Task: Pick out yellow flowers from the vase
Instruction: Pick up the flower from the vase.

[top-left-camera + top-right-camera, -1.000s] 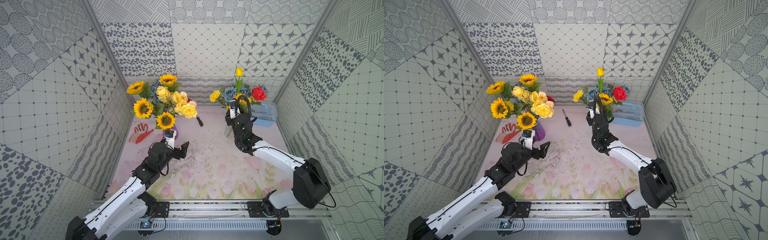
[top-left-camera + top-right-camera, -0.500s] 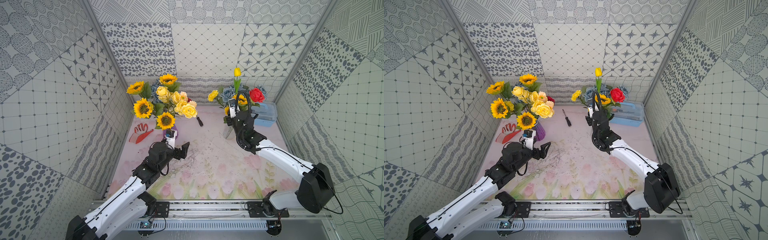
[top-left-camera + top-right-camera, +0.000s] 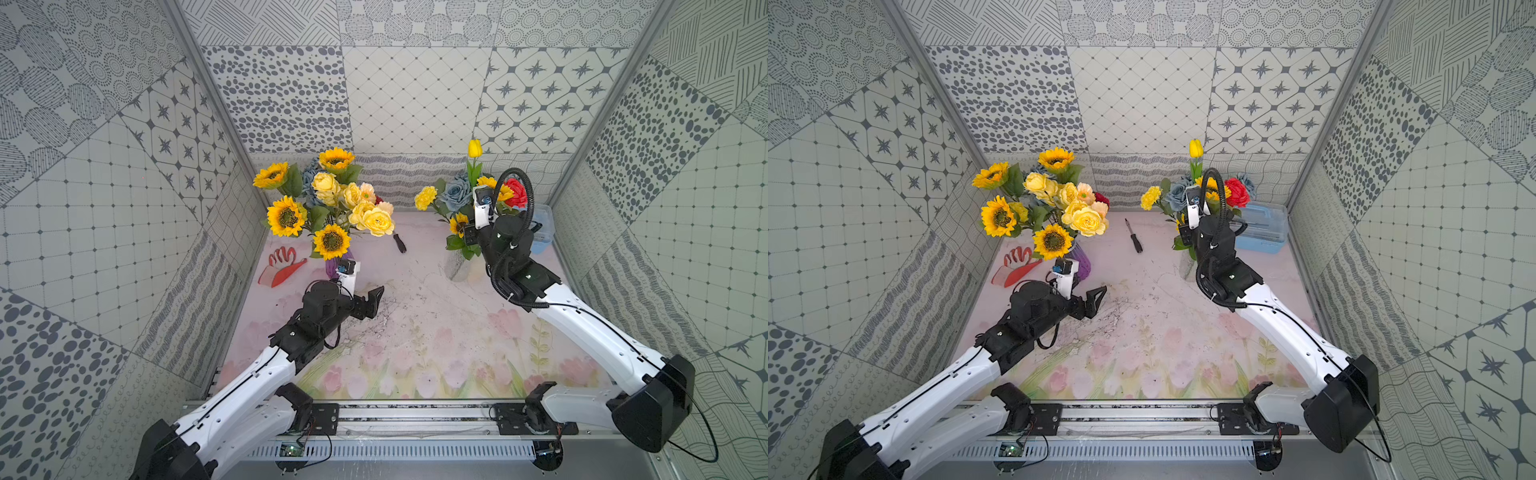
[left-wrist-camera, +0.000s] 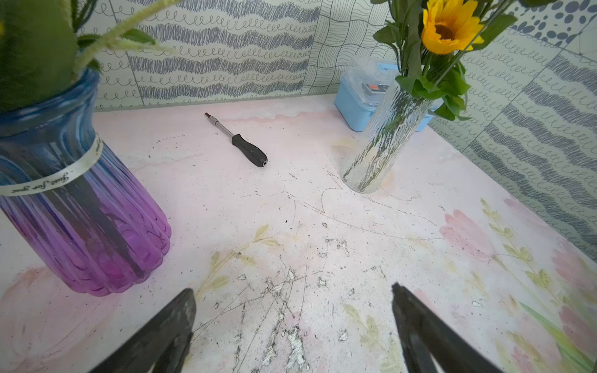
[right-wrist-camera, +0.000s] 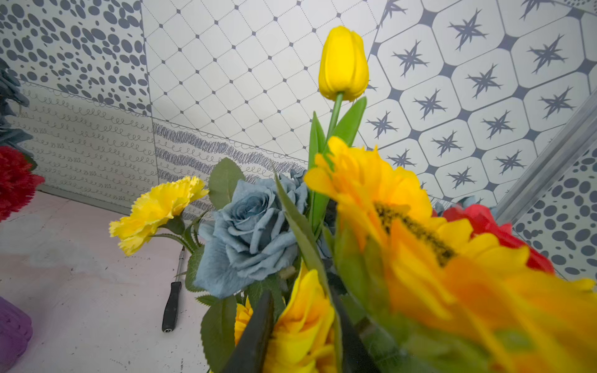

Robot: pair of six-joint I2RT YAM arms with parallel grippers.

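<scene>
A clear glass vase (image 3: 457, 266) at the back right holds a yellow tulip (image 5: 343, 64), a yellow carnation (image 5: 155, 210), a big sunflower (image 5: 420, 226), a grey-blue rose (image 5: 252, 232) and a red bloom (image 3: 517, 193). My right gripper (image 5: 302, 297) is inside this bunch, shut on a small sunflower (image 5: 303, 319) whose petals fill the gap between the jaws. My left gripper (image 4: 292, 289) hangs open and empty low over the mat beside the purple vase (image 4: 80, 210), which holds sunflowers (image 3: 286, 216) and pale yellow roses (image 3: 374, 218).
A black-handled screwdriver (image 3: 400, 243) lies on the mat between the two vases. A light blue plastic box (image 3: 1264, 228) sits in the back right corner behind the clear vase. A red hand-shaped tool (image 3: 282, 266) lies by the left wall.
My right gripper has risen at the clear vase's bunch and its jaws have narrowed onto the small sunflower. The left arm has stayed where it was.
</scene>
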